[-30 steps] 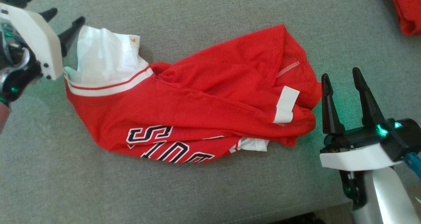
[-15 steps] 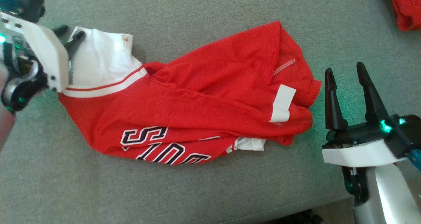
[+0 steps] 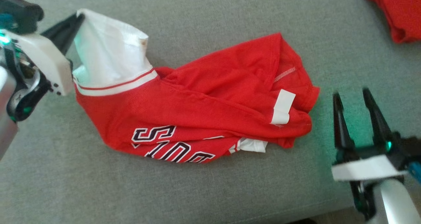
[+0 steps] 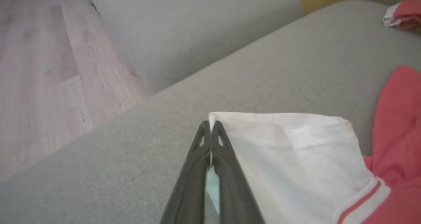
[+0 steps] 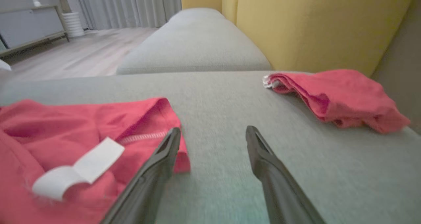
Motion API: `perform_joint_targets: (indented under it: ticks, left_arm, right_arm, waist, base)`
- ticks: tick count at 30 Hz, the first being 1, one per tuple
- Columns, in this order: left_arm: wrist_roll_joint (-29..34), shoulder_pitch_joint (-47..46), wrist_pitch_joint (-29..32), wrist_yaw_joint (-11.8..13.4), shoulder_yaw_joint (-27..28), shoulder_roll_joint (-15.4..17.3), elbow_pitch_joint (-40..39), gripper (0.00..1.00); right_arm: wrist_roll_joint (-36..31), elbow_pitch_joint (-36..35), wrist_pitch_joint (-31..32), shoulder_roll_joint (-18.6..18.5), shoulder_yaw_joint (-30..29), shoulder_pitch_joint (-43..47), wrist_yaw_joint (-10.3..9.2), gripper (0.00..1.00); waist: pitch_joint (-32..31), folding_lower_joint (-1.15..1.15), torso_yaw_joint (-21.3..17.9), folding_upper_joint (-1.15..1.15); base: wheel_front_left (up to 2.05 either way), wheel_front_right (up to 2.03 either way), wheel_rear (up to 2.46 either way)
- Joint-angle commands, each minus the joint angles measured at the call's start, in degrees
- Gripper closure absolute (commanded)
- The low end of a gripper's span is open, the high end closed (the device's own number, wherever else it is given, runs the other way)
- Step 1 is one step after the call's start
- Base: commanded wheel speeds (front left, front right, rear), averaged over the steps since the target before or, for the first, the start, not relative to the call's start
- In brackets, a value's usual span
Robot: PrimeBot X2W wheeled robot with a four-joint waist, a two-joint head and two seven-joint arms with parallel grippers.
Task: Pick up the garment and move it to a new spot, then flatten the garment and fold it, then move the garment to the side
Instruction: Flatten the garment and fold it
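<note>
Sofa seat (image 3: 210, 191): a grey fabric cushion that carries everything here. A second grey cushion block lies beyond it in the wrist views.

Floor (image 4: 39, 69): pale wood boards beside the sofa.

Backrest (image 5: 312, 26): yellow upholstery rising behind the far edge of the seat.

Garment (image 3: 204, 109): a red jersey, crumpled and partly doubled over. It lies across the middle of the seat, its length running from the left gripper toward the right gripper.

Second red cloth (image 3: 398, 13): bunched at the far right corner of the seat, well apart from the garment.

White panel (image 3: 108, 59): the jersey's left end, white cloth edged by a white band with a thin red stripe. It is drawn up and away from the red body toward the left gripper.

Left gripper (image 3: 77, 18): at the far left of the seat. Its fingers are pressed together on the top corner of the white panel. In the left wrist view a sliver of white cloth shows between the closed fingers (image 4: 200, 145), and the panel spreads off to the right of them.

Right gripper (image 3: 351, 93): fingers spread wide and holding nothing. It sits just beside the garment's right end, with a strip of grey seat between them in the head view.

Lettering (image 3: 167, 145): dark letters outlined in white, along the near edge of the garment.

White strip (image 3: 283, 107): a small bent band on the red cloth near the right end, close to the right gripper's left finger (image 5: 154, 171).
</note>
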Motion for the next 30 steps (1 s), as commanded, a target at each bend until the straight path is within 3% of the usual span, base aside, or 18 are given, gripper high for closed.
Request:
perform_joint_targets:
  ticks: [1, 4, 10, 13, 30]
  left_arm:
    - [0.7, -2.44, -3.58, 0.1, 3.8, 2.3, -0.51, 1.0]
    - [1.42, -2.35, -7.87, 0.11, 4.58, 2.0, -0.09, 1.0]
    - [0.98, -0.83, -12.9, 0.82, 6.01, 1.66, -1.12, 1.0]
    - [0.69, 0.78, -13.36, 1.2, 5.9, 2.37, -2.58, 1.0]
    - [-0.22, 1.38, -12.34, 1.97, 5.77, 3.54, -6.12, 1.0]
  right_arm:
    - [-0.1, -0.34, -0.62, -1.25, -0.18, 2.36, -0.05, 0.0]
    - [1.24, 1.96, -0.62, -1.68, 0.2, 4.52, -0.05, 0.0]
    - [8.74, 3.82, -0.62, -5.05, 6.3, 8.59, -0.05, 0.0]
    - [14.94, 3.4, -0.62, -7.86, 10.37, 9.66, -0.05, 0.0]
    - [38.59, 2.31, -0.62, -12.85, 22.28, 4.65, -0.05, 0.0]
  waist:
    - [-2.16, 0.0, 0.87, 0.0]
    - [-3.94, 0.0, 1.57, 0.0]
    - [-5.71, 0.0, 2.62, 0.0]
    - [-5.98, 0.0, 2.93, 0.0]
    - [-4.93, 0.0, 4.46, 0.0]
  base:
    - [0.0, 0.0, 0.0]
    - [0.0, 0.0, 0.0]
    - [0.0, 0.0, 0.0]
    - [0.0, 0.0, 0.0]
    - [0.0, 0.0, 0.0]
